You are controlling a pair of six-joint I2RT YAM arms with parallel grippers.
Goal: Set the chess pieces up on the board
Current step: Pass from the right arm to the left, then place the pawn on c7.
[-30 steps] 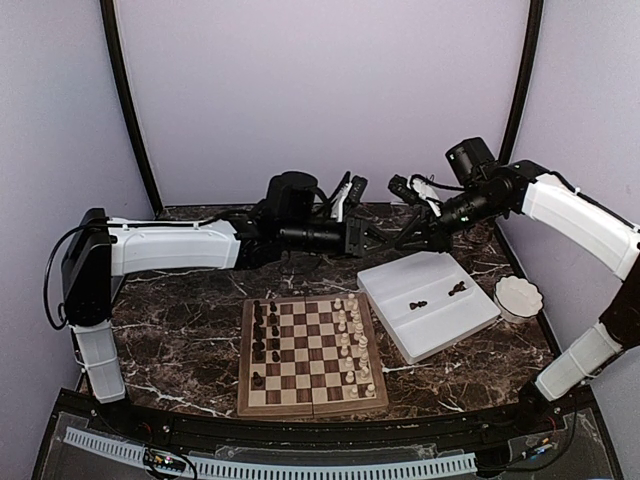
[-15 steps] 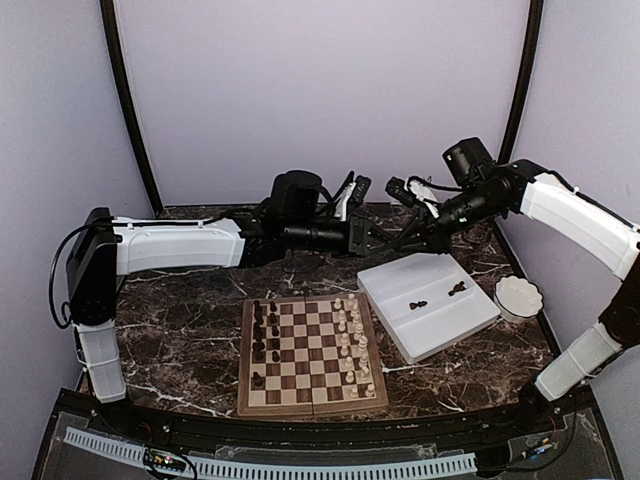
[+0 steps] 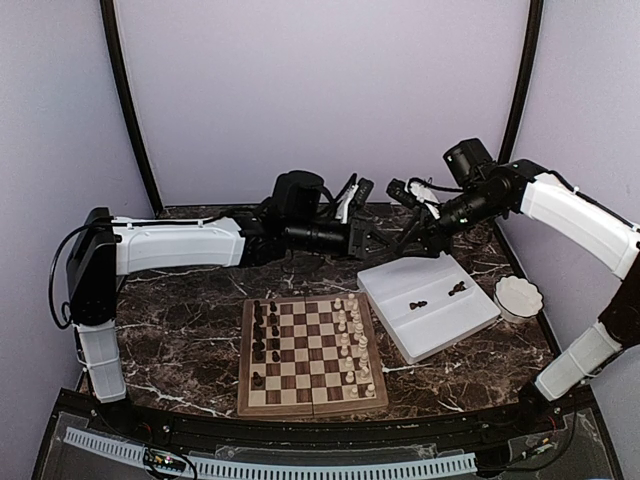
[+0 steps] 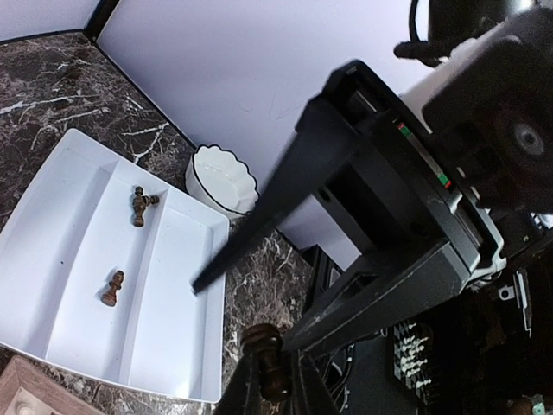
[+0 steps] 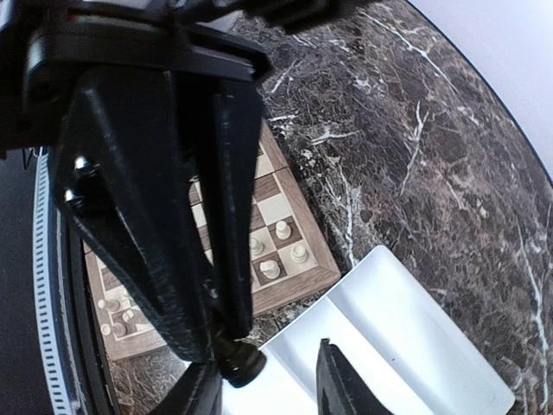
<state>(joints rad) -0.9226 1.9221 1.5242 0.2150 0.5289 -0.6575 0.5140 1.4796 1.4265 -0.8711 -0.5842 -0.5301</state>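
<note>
Two grippers meet high at the far side: left gripper (image 4: 270,389) pinches one dark chess piece (image 4: 262,350) (seemingly a handover, bound for the board (image 3: 310,350)), right gripper (image 5: 270,385) parted, empty.

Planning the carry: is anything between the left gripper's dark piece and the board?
Yes: the right gripper, open, flanks the dark piece that the left gripper holds. Beyond that, nothing visible stands between the piece and the board.

The chess piece (image 4: 262,343) in my left hand (image 4: 270,380) was dark brown. The board (image 3: 305,356) was checked dark brown and pale tan, the worktop (image 3: 180,330) dark marble veined white.
</note>
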